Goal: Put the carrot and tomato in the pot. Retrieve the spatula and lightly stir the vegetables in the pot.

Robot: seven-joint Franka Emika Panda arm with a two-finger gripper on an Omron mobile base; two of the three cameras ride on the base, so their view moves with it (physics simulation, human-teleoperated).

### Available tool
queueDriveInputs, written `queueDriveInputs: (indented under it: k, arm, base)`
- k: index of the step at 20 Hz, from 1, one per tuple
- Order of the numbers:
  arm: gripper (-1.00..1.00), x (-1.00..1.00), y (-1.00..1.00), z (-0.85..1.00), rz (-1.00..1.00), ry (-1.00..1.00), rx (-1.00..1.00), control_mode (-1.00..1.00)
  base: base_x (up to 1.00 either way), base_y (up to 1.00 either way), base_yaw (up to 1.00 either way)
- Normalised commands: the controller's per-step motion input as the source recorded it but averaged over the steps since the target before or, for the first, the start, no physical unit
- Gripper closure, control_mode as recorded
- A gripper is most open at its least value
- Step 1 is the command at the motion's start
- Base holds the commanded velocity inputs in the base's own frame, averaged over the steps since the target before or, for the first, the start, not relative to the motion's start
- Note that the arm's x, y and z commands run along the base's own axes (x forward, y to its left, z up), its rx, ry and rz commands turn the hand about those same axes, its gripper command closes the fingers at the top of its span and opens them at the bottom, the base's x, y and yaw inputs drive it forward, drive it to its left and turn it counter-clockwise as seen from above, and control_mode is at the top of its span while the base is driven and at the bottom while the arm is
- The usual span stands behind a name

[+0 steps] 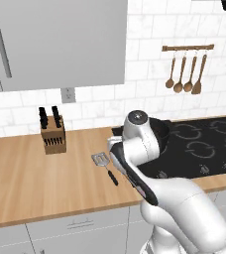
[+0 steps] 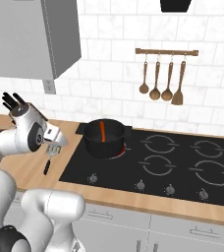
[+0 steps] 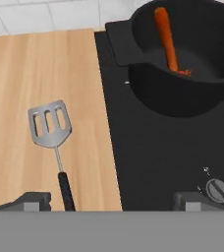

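Beside the left edge of the black cooktop (image 2: 182,162), on the wooden counter (image 1: 30,178), lies the small spatula with its slotted silver metal head and thin black handle (image 3: 51,142), head pointing toward the wall. The wide round black pot with low straight sides (image 2: 103,139) stands on the cooktop's leftmost burner, and the slim orange-red carrot (image 3: 166,39) leans inside it; a scrap of red at the carrot's foot may be the tomato, though I cannot be sure. The 2-finger gripper (image 3: 112,199) hangs above the spatula's handle, spread wide and holding nothing. Loading looks done, so fetching the spatula seems the step in hand: next it should drop and close on that thin handle.
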Motion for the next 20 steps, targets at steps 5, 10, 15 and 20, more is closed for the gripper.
queueDriveInputs:
  k: [5, 10, 15, 20]
  arm:
    - [-1.00, -0.01, 0.38, -0.40, 0.02, 0.13, 0.00, -1.00]
    - [-1.00, 0.00, 0.15, -0.55, 0.00, 0.19, 0.01, -1.00]
    - [-1.00, 0.00, 0.22, -0.54, 0.00, 0.17, 0.00, -1.00]
    - [-1.00, 0.00, 0.17, -0.42, 0.00, 0.10, 0.00, -1.00]
  base:
    - [0.00, 0.00, 0.00]
    - [0.00, 0.00, 0.00]
    - [0.00, 0.00, 0.00]
    - [0.00, 0.00, 0.00]
